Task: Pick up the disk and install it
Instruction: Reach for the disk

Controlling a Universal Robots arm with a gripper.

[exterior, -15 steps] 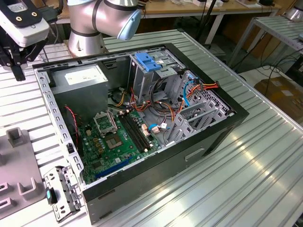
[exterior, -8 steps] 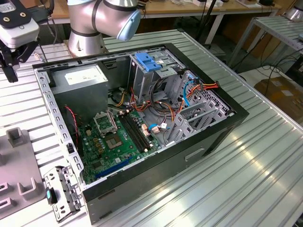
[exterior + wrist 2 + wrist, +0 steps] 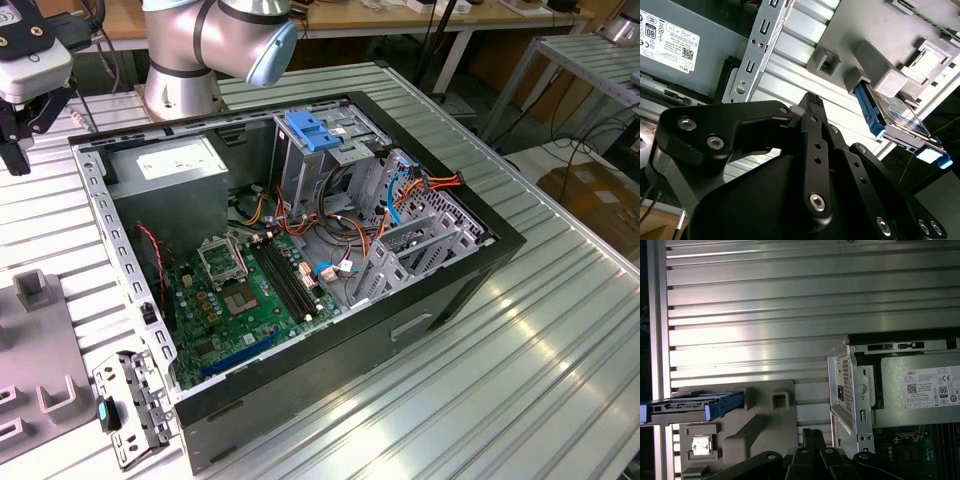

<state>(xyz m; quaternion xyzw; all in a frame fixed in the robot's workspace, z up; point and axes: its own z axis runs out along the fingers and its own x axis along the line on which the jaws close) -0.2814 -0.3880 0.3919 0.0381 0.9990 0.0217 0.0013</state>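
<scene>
Nothing is installed yet. The disk (image 3: 690, 407) sits on edge in the grey holder (image 3: 765, 412) on the desk (image 3: 790, 315), beside the open computer case (image 3: 330, 370). The gripper (image 3: 808, 433) hovers over the holder, fingers clenched on nothing. Cables clutter the case's bays, so the disk's slot is unclear.

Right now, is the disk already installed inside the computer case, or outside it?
Outside. The disk stands on edge in the grey holder beside the case.
</scene>
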